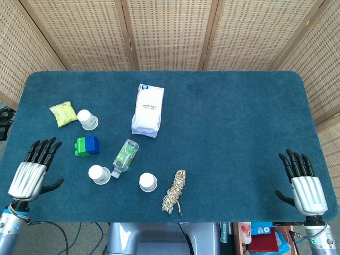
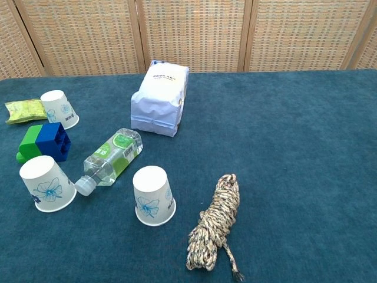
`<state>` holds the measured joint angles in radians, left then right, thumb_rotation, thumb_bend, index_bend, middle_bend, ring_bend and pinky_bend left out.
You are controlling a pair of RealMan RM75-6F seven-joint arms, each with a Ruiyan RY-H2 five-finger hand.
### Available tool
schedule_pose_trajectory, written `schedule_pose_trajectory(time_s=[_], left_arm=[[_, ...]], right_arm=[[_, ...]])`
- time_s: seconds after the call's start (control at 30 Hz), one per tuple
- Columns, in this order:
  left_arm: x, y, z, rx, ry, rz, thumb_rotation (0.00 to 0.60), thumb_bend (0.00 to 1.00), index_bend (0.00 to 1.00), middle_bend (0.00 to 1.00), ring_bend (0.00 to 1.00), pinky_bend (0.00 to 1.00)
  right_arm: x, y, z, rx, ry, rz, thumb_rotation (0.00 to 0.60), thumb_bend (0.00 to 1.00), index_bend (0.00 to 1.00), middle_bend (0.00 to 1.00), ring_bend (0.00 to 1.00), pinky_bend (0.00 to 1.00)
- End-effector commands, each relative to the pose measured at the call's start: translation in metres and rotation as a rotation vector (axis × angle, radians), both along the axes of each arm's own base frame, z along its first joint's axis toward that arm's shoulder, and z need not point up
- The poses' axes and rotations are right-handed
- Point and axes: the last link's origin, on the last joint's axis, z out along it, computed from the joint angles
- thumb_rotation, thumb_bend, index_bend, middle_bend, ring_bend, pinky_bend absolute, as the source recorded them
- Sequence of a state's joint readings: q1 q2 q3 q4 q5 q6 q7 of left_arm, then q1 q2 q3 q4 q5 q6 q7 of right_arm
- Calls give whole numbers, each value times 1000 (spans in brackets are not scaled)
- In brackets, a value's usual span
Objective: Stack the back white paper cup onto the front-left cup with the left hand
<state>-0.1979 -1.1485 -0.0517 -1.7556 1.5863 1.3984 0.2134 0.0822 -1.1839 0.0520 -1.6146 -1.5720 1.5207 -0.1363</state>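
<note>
While nothing is held yet, the left hand [image 1: 33, 172] hovers spread wide at the near-left edge. The back cup [image 1: 87, 119] sits far left beside the snack packet [image 1: 62, 113]; the front-left cup [image 1: 99, 174] waits nearby. Next, reach far and grasp.

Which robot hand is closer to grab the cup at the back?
The left hand. It is open near the table's left edge, the side where the back cup stands. The right hand is across the table.
</note>
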Motion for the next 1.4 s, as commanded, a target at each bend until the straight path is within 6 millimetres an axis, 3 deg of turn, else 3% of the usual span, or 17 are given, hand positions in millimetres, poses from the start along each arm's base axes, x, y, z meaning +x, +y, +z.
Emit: schedule_pose_trajectory(time_s=[0.03,0.3,0.63,0.9,1.4], left_arm=[[36,14,-17,-94,18,-94,600,208,100,0,0,0],[87,31,-65,-316,88,-176,600,207,142,0,0,0],[139,52,-103,-394,127,-229,600,207,186,0,0,0],[157,51,-114,-442,159,-225,600,207,239,0,0,0],[175,60,-141,-472,240,-203,600,208,246,0,0,0]], right_arm=[[0,0,0,0,-1,1,600,45,0,0,0,0],[-2,-1,1,-5,-13,-8,600,45,0,0,0,0],[-6,-4,4,-13,-31,-16,600,45,0,0,0,0],[-5,-5,5,-34,-44,3,600,44,0,0,0,0],[-7,-5,8,-49,-70,6,600,45,0,0,0,0]])
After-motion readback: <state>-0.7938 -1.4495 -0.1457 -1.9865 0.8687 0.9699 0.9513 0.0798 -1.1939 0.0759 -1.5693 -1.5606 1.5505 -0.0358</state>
